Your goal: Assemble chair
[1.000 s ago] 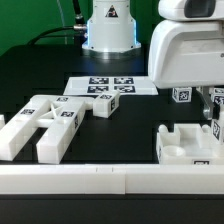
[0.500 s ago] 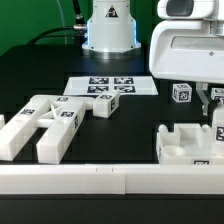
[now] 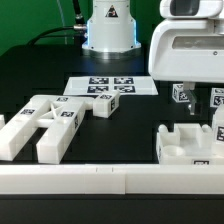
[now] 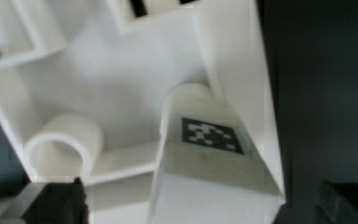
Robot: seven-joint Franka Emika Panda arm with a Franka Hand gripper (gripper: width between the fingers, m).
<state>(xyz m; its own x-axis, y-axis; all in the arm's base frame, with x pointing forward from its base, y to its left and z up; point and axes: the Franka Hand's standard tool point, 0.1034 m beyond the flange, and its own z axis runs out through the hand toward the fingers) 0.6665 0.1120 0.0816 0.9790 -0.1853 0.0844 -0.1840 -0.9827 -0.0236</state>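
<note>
At the exterior view's right, my gripper (image 3: 203, 100) hangs open over a white slotted chair panel (image 3: 185, 146). Its dark fingers (image 3: 187, 97) stand wide apart. An upright white bar (image 3: 218, 128) rises from the panel's right end, between the two fingers. The wrist view shows that bar (image 4: 208, 150), with a square tag on its face, lying between the two fingers (image 4: 51, 205) without either one touching it. The panel (image 4: 87, 80) with a round socket lies beside it. More chair pieces (image 3: 50, 122), crossed and tagged, rest at the exterior view's left.
The marker board (image 3: 110, 86) lies flat at the back middle, with a small white tagged block (image 3: 103, 106) in front of it. A small tagged cube (image 3: 181, 93) sits behind my gripper. A long white rail (image 3: 110, 181) runs along the front edge. The robot base (image 3: 108, 30) stands behind.
My fingers have spread wide and let go of the upright white bar they were shut on. The bar stays standing on the panel. The other parts have not moved.
</note>
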